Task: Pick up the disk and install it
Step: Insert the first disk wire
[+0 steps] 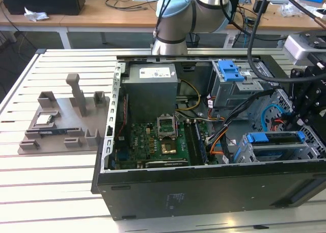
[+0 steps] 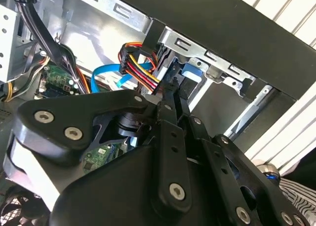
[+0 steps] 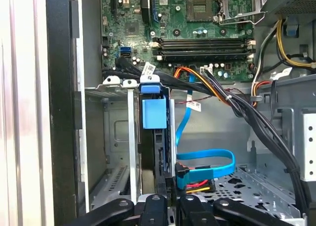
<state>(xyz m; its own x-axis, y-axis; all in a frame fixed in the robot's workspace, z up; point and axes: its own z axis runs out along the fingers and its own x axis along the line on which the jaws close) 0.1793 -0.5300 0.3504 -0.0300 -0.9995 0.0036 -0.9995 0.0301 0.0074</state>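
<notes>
Blue-framed silver metal disk (image 3: 154, 137) sits edge-up in grey drive cage (image 3: 116, 152); black gripper (image 3: 167, 199) fingers pressed together at its edge.

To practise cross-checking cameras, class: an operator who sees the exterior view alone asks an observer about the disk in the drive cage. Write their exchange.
Operator: How does the disk sit?
Observer: In the first wrist view the disk stands edge-on in a cage slot.
Operator: What's beside it?
Observer: A blue cable loops on the perforated floor there.
Operator: The tool?
Observer: In the second wrist view the tool points at the disk's blue end, next to red-and-yellow wires.
</notes>
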